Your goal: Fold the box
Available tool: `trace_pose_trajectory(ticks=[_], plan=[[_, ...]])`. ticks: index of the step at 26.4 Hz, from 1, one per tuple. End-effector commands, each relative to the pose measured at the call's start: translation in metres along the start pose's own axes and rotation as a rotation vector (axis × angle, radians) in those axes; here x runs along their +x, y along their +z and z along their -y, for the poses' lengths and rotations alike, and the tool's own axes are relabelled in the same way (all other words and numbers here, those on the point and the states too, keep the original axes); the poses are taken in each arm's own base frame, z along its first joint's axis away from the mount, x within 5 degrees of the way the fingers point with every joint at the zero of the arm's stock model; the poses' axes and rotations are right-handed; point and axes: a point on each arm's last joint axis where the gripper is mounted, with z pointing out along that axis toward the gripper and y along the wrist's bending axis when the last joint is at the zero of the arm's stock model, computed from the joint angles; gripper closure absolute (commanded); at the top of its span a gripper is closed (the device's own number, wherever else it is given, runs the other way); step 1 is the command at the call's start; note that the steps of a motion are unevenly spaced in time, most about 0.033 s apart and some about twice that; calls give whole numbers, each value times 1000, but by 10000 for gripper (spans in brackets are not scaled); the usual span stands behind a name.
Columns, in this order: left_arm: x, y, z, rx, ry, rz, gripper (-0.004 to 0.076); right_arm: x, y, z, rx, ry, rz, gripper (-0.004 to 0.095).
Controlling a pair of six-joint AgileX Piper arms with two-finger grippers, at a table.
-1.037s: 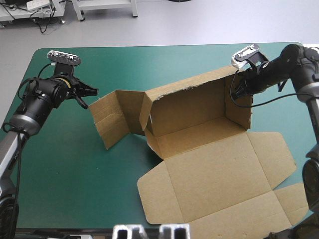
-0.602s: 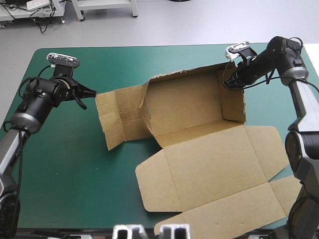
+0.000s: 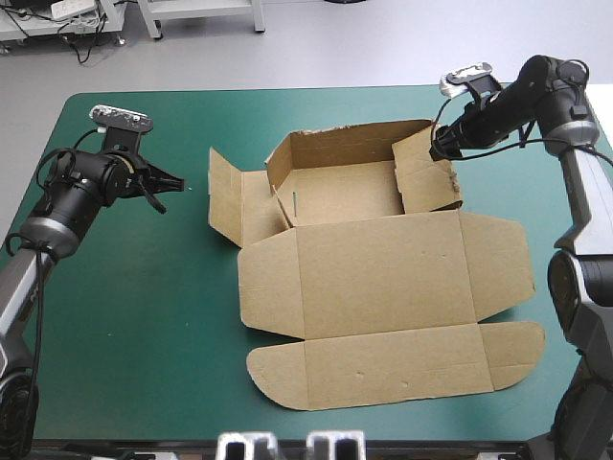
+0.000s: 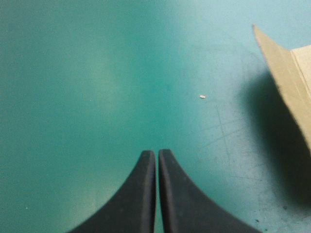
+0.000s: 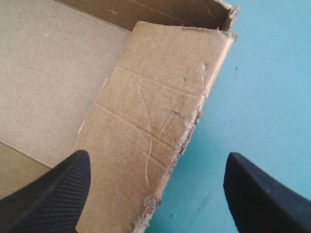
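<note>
1 brown box (image 3: 383, 278) — 2 claws, left claw (image 4: 157, 154) and right claw (image 5: 156, 162) — 1 teal-green table (image 3: 134, 326).

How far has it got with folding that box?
Partly done: the box has its back wall standing. In hand: the open right gripper is at the right side wall. Left: the left flap splays outward, untucked; the lid lies flat; the left gripper is shut, off the box.

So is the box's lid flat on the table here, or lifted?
Flat. The lid lies spread on the teal-green cover, its flaps out flat too, while the tray's walls stand raised behind it.
</note>
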Motion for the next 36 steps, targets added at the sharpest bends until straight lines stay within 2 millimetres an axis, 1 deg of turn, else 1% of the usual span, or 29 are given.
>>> trace_pose_trajectory(ticks=[1, 2, 5, 7, 8, 9, 10, 12, 14, 17, 20, 22, 24, 26, 29, 30, 33, 36], plan=[[-14, -20, -6, -16, -4, 108, 710, -7, -50, -16, 18, -19, 104, 198], [-14, -20, -6, -16, -4, 108, 710, -7, -50, -16, 17, -4, 104, 198], [-14, -20, -6, -16, -4, 108, 710, -5, -37, -12, 4, 27, 74, 198], [-14, -20, -6, -16, -4, 108, 710, -3, -23, -9, -9, 38, 44, 198], [-15, -20, -6, -15, -4, 113, 710, -1, -9, -6, -24, 52, 14, 198], [-15, -20, -5, -15, -4, 115, 710, -1, -1, -6, -32, 55, -2, 199], [-15, -20, -6, -18, -1, 115, 710, 0, 14, -3, -45, 62, -30, 209], [-15, -20, -6, -19, 0, 111, 710, 3, 36, 1, -75, 81, -66, 255], [-14, -20, -6, -18, -2, 106, 710, 5, 50, 3, -101, 97, -84, 295], [-14, -20, -5, -15, -5, 105, 710, 6, 64, 2, -131, 108, -101, 351], [-14, -20, -5, -13, -7, 107, 710, 6, 74, -2, -145, 88, -118, 426], [-14, -20, -5, -13, -7, 107, 710, 7, 77, -3, -136, 80, -130, 484], [-14, -20, -5, -13, -7, 107, 710, 7, 77, -3, -136, 79, -130, 567], [-14, -20, -6, -18, -2, 110, 710, 7, 77, -3, -137, 68, -130, 699], [-15, -20, -6, -20, 2, 116, 714, 6, 73, -3, -138, 23, -118, 922], [-15, -20, -6, -19, 0, 113, 714, 5, 71, -3, -136, 23, -112, 928], [-15, -20, -6, -17, -3, 112, 713, 0, 52, 0, -119, 27, -63, 932], [-13, -19, -13, -10, -48, 103, 712, -6, 20, 2, -104, 33, 17, 932]])
